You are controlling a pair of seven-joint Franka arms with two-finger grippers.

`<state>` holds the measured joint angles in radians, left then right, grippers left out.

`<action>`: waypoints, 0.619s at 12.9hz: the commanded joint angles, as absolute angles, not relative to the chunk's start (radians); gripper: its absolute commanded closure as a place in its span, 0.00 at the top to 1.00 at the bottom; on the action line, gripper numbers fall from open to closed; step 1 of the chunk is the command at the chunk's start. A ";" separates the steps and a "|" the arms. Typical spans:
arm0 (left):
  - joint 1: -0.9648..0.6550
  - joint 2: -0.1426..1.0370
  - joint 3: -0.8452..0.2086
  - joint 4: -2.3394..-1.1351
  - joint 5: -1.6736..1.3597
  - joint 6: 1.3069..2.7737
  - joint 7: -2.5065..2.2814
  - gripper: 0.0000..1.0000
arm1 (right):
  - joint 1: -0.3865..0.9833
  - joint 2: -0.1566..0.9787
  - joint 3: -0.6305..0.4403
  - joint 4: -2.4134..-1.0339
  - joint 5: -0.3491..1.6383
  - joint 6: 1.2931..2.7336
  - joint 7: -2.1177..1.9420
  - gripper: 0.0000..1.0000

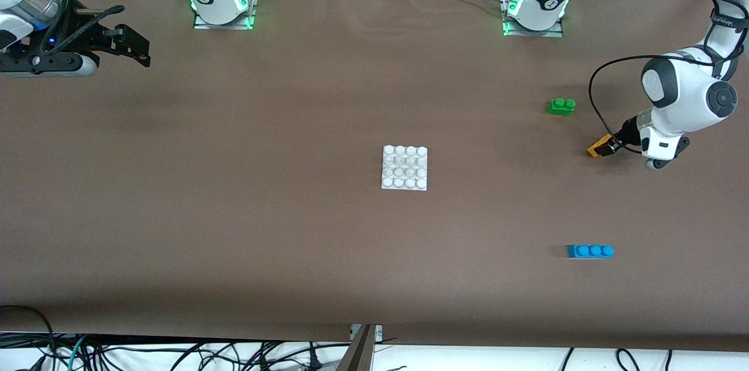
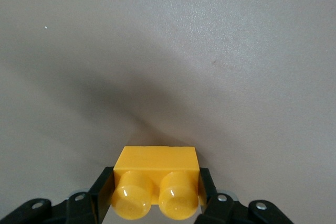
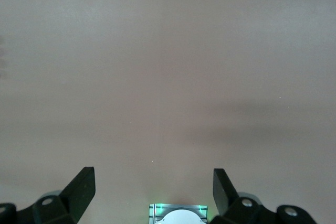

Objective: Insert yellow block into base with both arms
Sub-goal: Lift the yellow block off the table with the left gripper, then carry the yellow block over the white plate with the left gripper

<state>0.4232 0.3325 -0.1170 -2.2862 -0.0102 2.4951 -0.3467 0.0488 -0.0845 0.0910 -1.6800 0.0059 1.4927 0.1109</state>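
A brown table (image 1: 234, 195) carries the white base (image 1: 404, 167) at its middle. Toward the left arm's end, the left gripper (image 1: 608, 146) is clamped on the yellow block (image 1: 598, 147), low at the tabletop, between a green brick (image 1: 560, 106) and a blue brick (image 1: 590, 251). The right gripper (image 1: 137, 46) waits, fingers (image 3: 81, 187) apart.

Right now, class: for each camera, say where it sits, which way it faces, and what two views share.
Front view: high across the table, facing both arms' bases; shows the base.
Left wrist view: on the left arm, looking down at its left tool shut on the yellow block.
Right wrist view: on the waiting right arm, over its open right tool.
Shared: front and left wrist views show the block.
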 commanded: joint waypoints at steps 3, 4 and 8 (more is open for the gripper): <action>0.417 0.252 -0.149 -2.212 -0.025 2.314 -0.344 0.40 | 0.037 -0.107 0.095 -1.706 0.008 1.509 0.091 0.99; 0.417 0.235 -0.179 -2.189 -0.020 2.268 -0.342 0.40 | 0.037 -0.106 0.095 -1.706 0.009 1.509 0.091 0.99; 0.417 0.193 -0.333 -2.068 -0.015 2.087 -0.337 0.40 | 0.037 -0.106 0.095 -1.710 0.008 1.509 0.091 0.99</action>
<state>0.4167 0.2079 -0.2721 -2.1311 -0.0102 2.1812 -0.3458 0.0476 -0.0845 0.0909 -1.6815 0.0059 1.4932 0.1105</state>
